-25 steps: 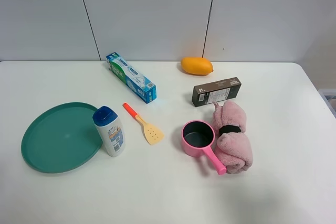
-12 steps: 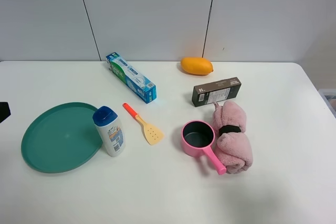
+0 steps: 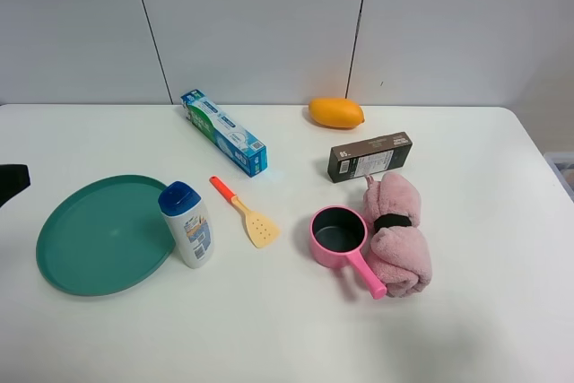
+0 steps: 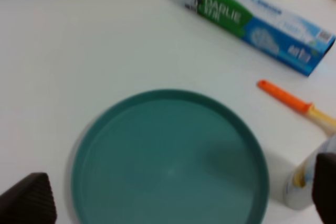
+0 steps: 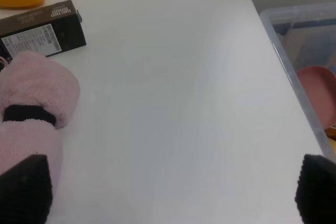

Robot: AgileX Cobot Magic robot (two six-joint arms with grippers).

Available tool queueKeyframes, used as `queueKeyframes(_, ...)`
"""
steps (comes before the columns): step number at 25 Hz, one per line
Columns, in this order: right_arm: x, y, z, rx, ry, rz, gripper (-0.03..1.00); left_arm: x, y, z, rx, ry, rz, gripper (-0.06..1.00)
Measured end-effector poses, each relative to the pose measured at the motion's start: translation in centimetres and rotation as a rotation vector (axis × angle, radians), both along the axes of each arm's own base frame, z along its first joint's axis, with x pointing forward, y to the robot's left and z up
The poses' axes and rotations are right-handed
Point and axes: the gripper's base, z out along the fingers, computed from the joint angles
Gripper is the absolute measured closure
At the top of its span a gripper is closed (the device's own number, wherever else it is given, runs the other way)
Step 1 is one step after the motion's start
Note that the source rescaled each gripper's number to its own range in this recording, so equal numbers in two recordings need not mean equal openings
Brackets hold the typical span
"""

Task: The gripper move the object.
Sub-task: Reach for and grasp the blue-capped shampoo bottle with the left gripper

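Farther into view at left, the left end effector (image 4: 176,195) hangs wide open, holding nothing.

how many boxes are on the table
2: the blue-green toothpaste box at the back, left of centre, and the dark brown box right of centre, just behind the pink towel. None looks hidden.

On your white tabletop (image 3: 475,221) you have a teal plate (image 3: 99,235) at the left and a blue-green toothpaste box (image 3: 223,132) beyond it. There is also a spatula (image 3: 246,213), a mango (image 3: 336,113) by the wall and a dark carton (image 3: 369,157). A pink saucepan (image 3: 338,232) sits just beside a rolled pink towel (image 3: 397,238). Past the right edge sits what looks like a clear bin (image 5: 299,66).
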Motion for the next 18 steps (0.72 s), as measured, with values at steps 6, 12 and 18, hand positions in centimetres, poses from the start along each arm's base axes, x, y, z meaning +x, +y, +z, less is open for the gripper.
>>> queueKeyframes(6, 0.0, 0.0, 0.0, 0.000, 0.000, 0.000, -0.03, 1.8, -0.3, -0.8, 0.092, 0.041, -0.080, -0.05)
queueKeyframes(12, 0.0, 0.0, 0.0, 0.000, 0.000, 0.000, -0.03, 3.0, -2.0, -1.1, 0.179, 0.011, -0.222, -0.05)
queueKeyframes(18, 0.0, 0.0, 0.0, 0.000, 0.000, 0.000, -0.03, 2.8, -3.9, -1.1, 0.190, -0.019, -0.356, -0.05)
